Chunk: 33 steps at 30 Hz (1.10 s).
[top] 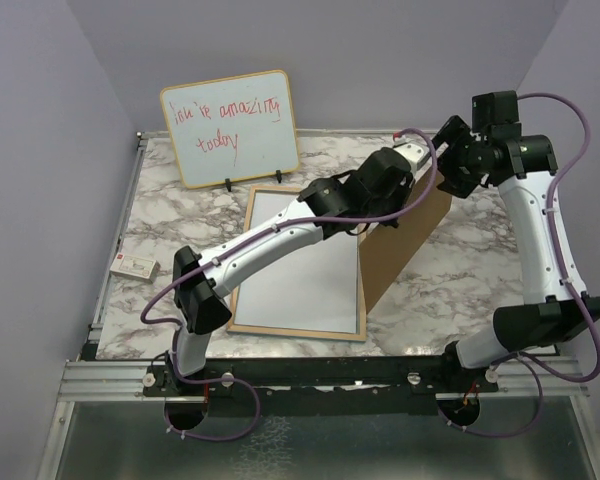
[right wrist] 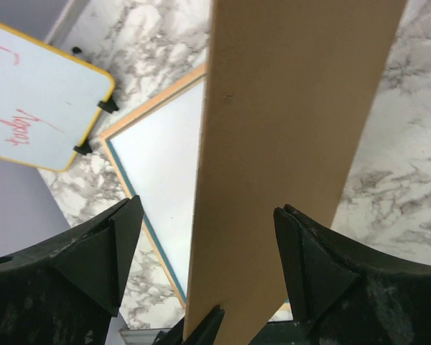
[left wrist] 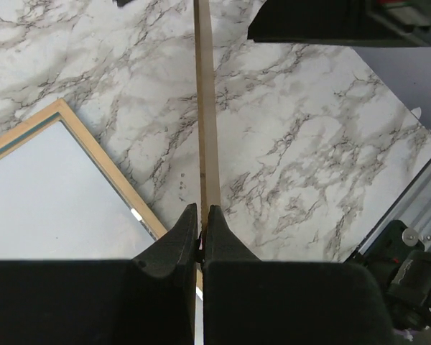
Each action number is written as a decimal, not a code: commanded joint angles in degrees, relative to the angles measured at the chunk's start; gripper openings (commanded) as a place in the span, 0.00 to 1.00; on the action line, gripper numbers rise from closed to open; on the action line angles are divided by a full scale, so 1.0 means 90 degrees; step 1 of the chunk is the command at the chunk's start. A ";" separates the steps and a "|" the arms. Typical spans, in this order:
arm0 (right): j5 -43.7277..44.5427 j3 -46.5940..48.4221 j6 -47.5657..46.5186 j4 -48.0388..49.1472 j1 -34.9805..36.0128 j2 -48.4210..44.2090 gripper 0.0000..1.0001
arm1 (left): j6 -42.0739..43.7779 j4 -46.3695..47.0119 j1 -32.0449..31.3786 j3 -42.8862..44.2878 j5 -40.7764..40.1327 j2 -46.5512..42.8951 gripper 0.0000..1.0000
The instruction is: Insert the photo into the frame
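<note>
Marble table [top: 460,280] carries the frame [top: 295,332], flat at centre, wood face up, white inside. No balloon print shows, so you cannot tell where the photo is. Just right of the frame, the board [top: 400,245] stands on edge, pinched by your left gripper [left wrist: 202,215]. Your right gripper [right wrist: 207,212] gapes wide astride it, untouching. Clamp unevenly and the board may twist free onto the pane.

Red handwriting on the whiteboard [top: 230,128], propped at the back left of the table [top: 460,290], reads "you're amazing today" across two lines. The small white box [top: 135,266] at the table's left edge carries red print too small to read.
</note>
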 commanded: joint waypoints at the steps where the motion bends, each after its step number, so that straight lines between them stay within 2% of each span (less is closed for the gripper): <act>1: 0.0562 -0.0025 0.0216 -0.0750 0.0083 0.0067 0.81 | 0.0479 0.0094 -0.0309 0.0320 -0.0854 -0.0146 0.00; 7: 0.0576 0.0186 0.0177 -0.0993 0.0083 0.0297 0.71 | 0.0487 0.0085 -0.0402 0.0323 -0.0874 -0.0074 0.00; 10: 0.0630 0.0195 0.0125 -0.1024 0.0083 0.0331 0.57 | 0.0480 0.0086 -0.0407 0.0335 -0.0855 -0.0064 0.00; 11: 0.0660 0.0217 0.0108 -0.1042 0.0083 0.0347 0.47 | 0.0479 0.0085 -0.0407 0.0347 -0.0832 -0.0063 0.02; 13: 0.0659 0.0318 0.0076 -0.1068 0.0083 0.0359 0.30 | 0.0484 0.0085 -0.0407 0.0398 -0.0754 -0.0077 0.11; 18: 0.0669 0.0588 0.0051 -0.1190 0.0084 0.0415 0.02 | 0.0583 0.0027 -0.0400 0.0664 -0.0363 -0.0267 0.53; 20: 0.0771 0.0830 0.0036 -0.1296 0.0088 0.0435 0.01 | 0.0611 0.0005 -0.0370 0.0766 -0.0086 -0.0385 0.69; 22: 0.0919 0.1104 0.0017 -0.1435 0.0084 0.0462 0.00 | 0.0514 0.0007 -0.0253 0.0887 0.0501 -0.0489 0.79; 26: 0.1132 0.1708 -0.0082 -0.1703 0.0083 0.0540 0.00 | 0.0247 0.0033 0.0009 0.1149 0.1172 -0.0548 0.86; 33: 0.1326 0.2452 -0.0242 -0.1807 0.0088 0.0505 0.01 | -0.0132 0.0054 0.0908 0.0783 0.1143 -0.0854 0.93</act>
